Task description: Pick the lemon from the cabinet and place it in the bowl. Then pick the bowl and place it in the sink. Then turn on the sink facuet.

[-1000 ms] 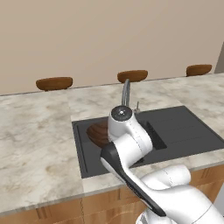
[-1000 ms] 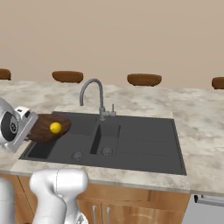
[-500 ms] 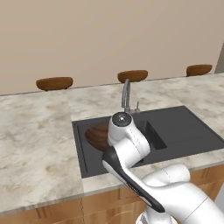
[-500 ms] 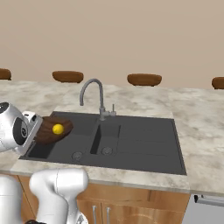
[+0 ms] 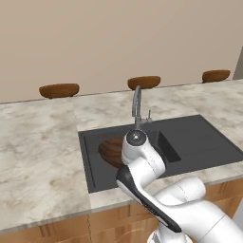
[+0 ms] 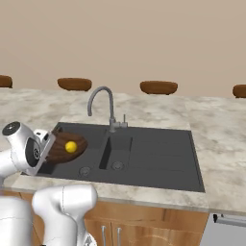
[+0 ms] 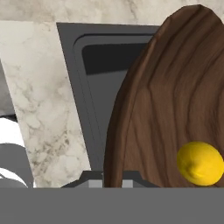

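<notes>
My gripper point(image 7: 113, 178) is shut on the rim of the dark wooden bowl point(image 7: 175, 109). It holds the bowl tilted over the left basin of the charcoal sink point(image 6: 149, 161). The yellow lemon point(image 7: 200, 163) lies inside the bowl point(image 6: 60, 149), and the right base view shows the lemon point(image 6: 71, 146) too. In the left base view my arm covers part of the bowl point(image 5: 110, 150), which sits low in the sink point(image 5: 199, 142). The grey gooseneck faucet point(image 6: 103, 101) stands behind the divider, to the right of the bowl, with no water running from it. The cabinet is in view under the counter.
Pale marbled counter point(image 5: 38, 156) surrounds the sink. Brown stool tops point(image 5: 59, 89) line the far counter edge below a plain beige wall. Wooden cupboard fronts point(image 6: 125, 233) lie under the near edge.
My hand has sunk slightly and shifted a little to the right with the bowl, bringing it lower into the left basin. The lemon stays in the bowl.
</notes>
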### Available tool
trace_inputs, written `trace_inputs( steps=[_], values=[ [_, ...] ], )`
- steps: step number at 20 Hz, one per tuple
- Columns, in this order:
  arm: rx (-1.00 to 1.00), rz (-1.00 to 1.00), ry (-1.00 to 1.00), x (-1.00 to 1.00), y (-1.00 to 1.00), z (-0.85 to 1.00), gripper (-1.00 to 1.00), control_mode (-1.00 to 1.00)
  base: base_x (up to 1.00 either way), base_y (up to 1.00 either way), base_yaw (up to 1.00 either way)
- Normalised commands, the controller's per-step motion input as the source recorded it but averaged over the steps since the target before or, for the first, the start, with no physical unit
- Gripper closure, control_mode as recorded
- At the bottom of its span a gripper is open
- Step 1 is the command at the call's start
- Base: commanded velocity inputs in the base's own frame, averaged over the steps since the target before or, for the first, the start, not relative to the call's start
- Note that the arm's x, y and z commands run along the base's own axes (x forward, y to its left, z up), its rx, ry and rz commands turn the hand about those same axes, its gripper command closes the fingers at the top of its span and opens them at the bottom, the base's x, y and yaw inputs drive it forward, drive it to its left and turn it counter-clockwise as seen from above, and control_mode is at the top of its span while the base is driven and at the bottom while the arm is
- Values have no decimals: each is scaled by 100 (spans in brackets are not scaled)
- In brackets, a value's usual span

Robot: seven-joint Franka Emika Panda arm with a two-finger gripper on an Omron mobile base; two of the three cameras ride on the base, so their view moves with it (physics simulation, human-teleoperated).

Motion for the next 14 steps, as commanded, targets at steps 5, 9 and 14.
trace_inputs(
  steps=[5, 9, 14],
  values=[
    [1, 0, 0, 32, 0, -38, 100, -100, 0, 0, 0],
    [1, 0, 0, 35, 0, -32, 100, -100, 0, 0, 0],
    [1, 0, 1, 46, 0, -18, 100, -100, 0, 0, 0]
  ],
)
